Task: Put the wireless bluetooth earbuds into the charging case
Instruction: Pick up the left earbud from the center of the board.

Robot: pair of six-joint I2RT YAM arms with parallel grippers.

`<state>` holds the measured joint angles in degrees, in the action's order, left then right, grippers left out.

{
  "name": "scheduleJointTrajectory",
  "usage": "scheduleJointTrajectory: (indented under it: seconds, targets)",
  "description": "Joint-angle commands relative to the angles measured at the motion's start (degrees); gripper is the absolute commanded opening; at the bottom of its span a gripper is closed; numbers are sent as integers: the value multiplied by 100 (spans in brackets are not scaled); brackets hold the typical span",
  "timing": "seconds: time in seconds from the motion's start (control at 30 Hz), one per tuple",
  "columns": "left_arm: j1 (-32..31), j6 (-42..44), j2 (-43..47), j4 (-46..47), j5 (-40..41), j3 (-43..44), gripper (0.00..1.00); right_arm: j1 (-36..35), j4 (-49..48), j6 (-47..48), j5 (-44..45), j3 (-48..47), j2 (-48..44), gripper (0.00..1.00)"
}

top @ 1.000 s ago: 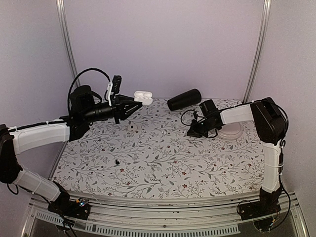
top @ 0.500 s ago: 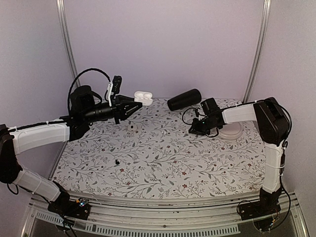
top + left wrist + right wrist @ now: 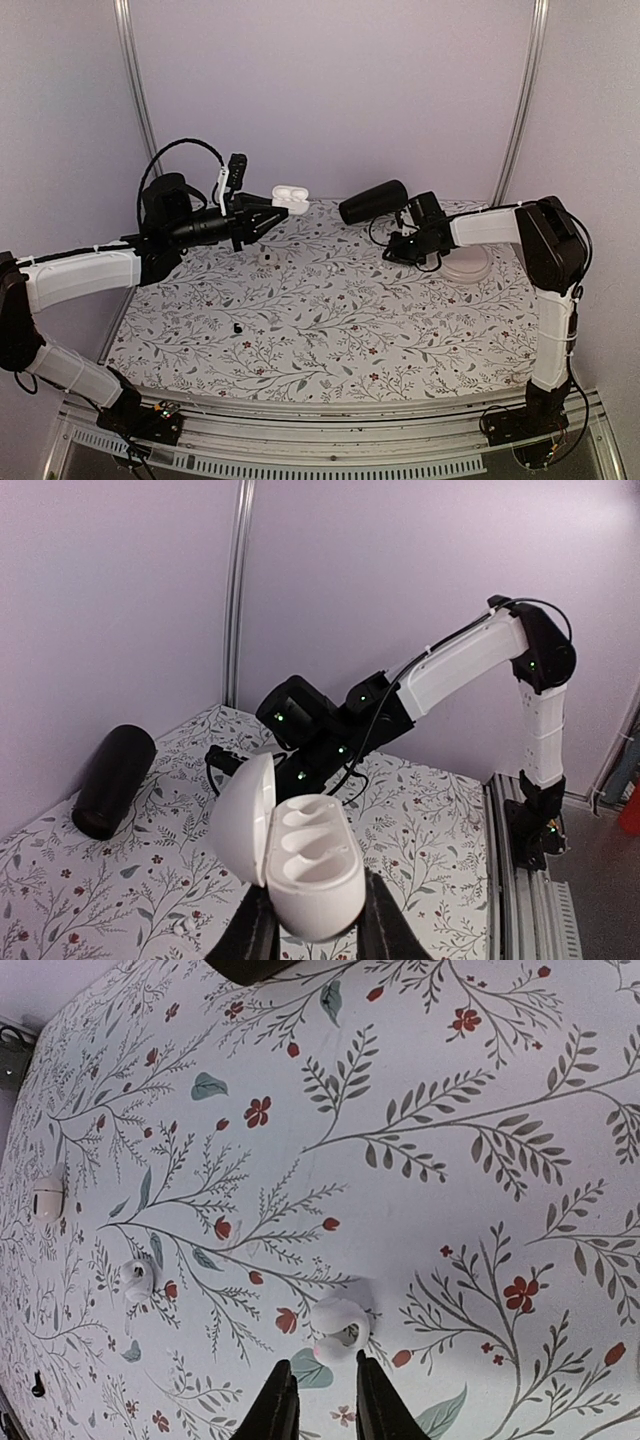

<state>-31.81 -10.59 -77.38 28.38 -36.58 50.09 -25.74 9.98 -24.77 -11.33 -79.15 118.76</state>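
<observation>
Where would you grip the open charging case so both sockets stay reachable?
The lower shell of the charging case, pinched across its sides from the bottom end. The lid stands open to one side and the sockets face away from the base, so only there is clear. The left gripper's jaws hold it that way.

The middle and near stretch of the desk [image 3: 330, 340] lie open, bar a tiny black bit [image 3: 237, 326] at the left; at the back a black cylinder [image 3: 372, 202] lies on its side, near the right fingers [image 3: 281, 1407]; a pale dish [image 3: 470, 270] sits under that forearm; a small white piece [image 3: 340, 1325] lies just ahead of those fingers; the case [image 3: 310, 865] hangs open above the back left, sockets uncovered.
</observation>
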Motion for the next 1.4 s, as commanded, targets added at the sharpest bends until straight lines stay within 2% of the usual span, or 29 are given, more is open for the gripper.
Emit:
scheduleJointTrajectory:
  seconds: [0.0, 0.63, 1.37]
  targets:
    - [70, 31, 46, 27, -11, 150, 0, 29, 96, 13, 143, -261, 253, 22]
    - [70, 14, 4, 18, -31, 178, 0, -42, 391, 253, 365, -591, 664, 22]
    - [70, 22, -41, 27, -68, 202, 0, -163, 352, 288, 244, -643, 718, 23]
